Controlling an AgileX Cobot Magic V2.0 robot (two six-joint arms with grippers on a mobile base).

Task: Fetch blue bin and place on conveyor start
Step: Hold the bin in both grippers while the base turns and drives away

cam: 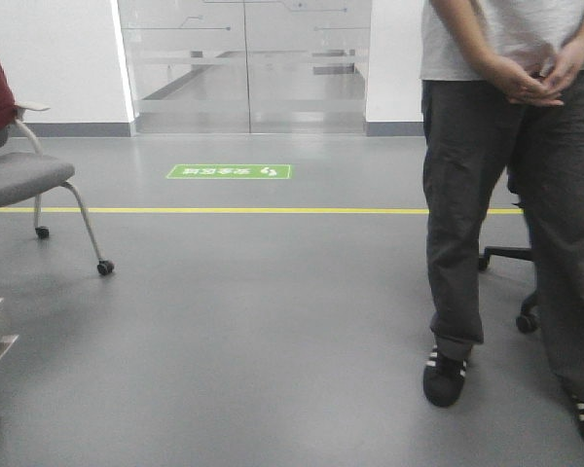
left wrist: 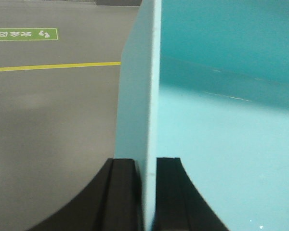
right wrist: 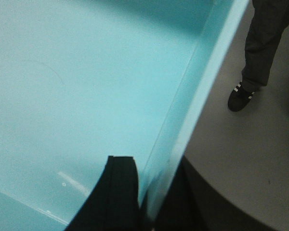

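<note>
The blue bin [left wrist: 221, 120] is pale aqua plastic and fills the right of the left wrist view, held above the grey floor. My left gripper [left wrist: 147, 166] is shut on the bin's left wall, one black finger outside and one inside. In the right wrist view the bin's inside [right wrist: 86, 86] fills most of the frame. My right gripper [right wrist: 151, 178] is shut on the bin's right wall, one finger inside, one outside. The bin and both grippers do not show in the front view. The conveyor start is out of view.
A person in dark trousers [cam: 511, 195] stands at the right, black shoe [right wrist: 241, 96] near the bin's right side. A wheeled grey chair [cam: 39, 180] stands at the left, another chair base [cam: 511, 263] behind the person. A yellow floor line [cam: 224, 210], green floor sign [cam: 229, 171], glass doors [cam: 243, 63] lie ahead.
</note>
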